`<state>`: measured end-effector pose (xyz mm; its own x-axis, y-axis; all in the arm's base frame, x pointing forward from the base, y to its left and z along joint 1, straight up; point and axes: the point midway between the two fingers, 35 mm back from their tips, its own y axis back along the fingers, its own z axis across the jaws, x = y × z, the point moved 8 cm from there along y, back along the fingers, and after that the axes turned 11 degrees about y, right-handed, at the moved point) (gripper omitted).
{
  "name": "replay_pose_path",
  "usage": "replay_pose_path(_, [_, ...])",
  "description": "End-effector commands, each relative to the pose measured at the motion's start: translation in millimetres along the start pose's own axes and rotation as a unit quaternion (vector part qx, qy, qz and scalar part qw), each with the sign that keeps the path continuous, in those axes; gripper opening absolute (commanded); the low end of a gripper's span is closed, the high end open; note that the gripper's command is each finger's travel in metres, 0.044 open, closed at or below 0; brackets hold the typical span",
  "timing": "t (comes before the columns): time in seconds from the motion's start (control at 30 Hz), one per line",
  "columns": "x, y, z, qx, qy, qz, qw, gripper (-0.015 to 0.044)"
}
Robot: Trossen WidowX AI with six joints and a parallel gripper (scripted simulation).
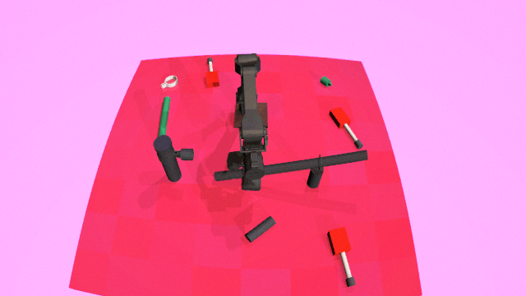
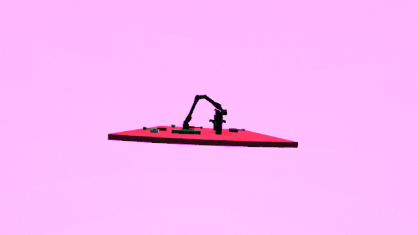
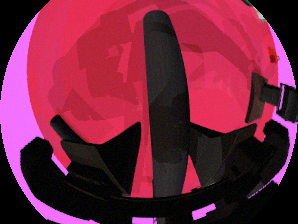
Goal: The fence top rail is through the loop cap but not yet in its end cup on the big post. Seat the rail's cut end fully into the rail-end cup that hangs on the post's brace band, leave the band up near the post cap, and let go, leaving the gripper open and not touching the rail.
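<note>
Viewing from above, a part of the long dark-grey round rail (image 1: pixel 292 166) (image 3: pixel 167 85) near its left end is found hidden under the black robot arm (image 1: pixel 248 90) (image 2: pixel 192 109). The fingertips of the black gripper (image 1: pixel 251 182) (image 2: pixel 217 121) (image 3: pixel 165 124) are likewise covered. The rail is threaded through the thin dark loop (image 1: pixel 320 157) on the short dark post (image 1: pixel 314 179). Its other end is left free, well apart from the dark cylindrical cup (image 1: pixel 186 154) at the side of the thick dark post (image 1: pixel 170 166) (image 2: pixel 219 125); rail not seated. The brace band cannot be told from the post, both being dark. A green tube (image 1: pixel 164 115) (image 2: pixel 186 131) is seen behind the post cap, partly covered by it. Well off the line between rail end and cup are placed a white ring clamp (image 1: pixel 177 80) (image 2: pixel 155 130), a small green cup-shaped piece (image 1: pixel 325 81) (image 2: pixel 173 126) and three red-headed mallets (image 1: pixel 212 79) (image 1: pixel 340 117) (image 1: pixel 339 240). A short dark cylinder (image 1: pixel 260 229) (image 2: pixel 233 130) (image 3: pixel 61 126) is laid in front of the rail.

From the exterior, everything is small and nearly black. The rail cannot be separated from the thick post, by which the gripper is partly blocked.

At the wrist, the near part of the rail is cut off by the gripper housing. The jaws are about half open, with the rail between them. A gap is seen on the left of the picture; on the right, contact cannot be judged. No firm grip is shown.
</note>
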<state>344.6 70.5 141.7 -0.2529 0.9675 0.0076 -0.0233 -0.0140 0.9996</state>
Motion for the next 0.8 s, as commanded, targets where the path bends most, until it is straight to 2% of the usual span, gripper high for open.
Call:
replay_pose_path(0.0, [0, 0, 1, -0.002, -0.001, -0.003, 1.0, 0.0177])
replay_pose_path(0.27, [0, 0, 1, -0.002, -0.001, -0.003, 1.0, 0.0124])
replay_pose_path(0.43, [0, 5, -1, -0.002, -0.001, -0.003, 1.0, 0.0])
replay_pose_path(0.77, [-8, 39, -3, 0.016, -0.009, -0.082, 0.996, 0.0])
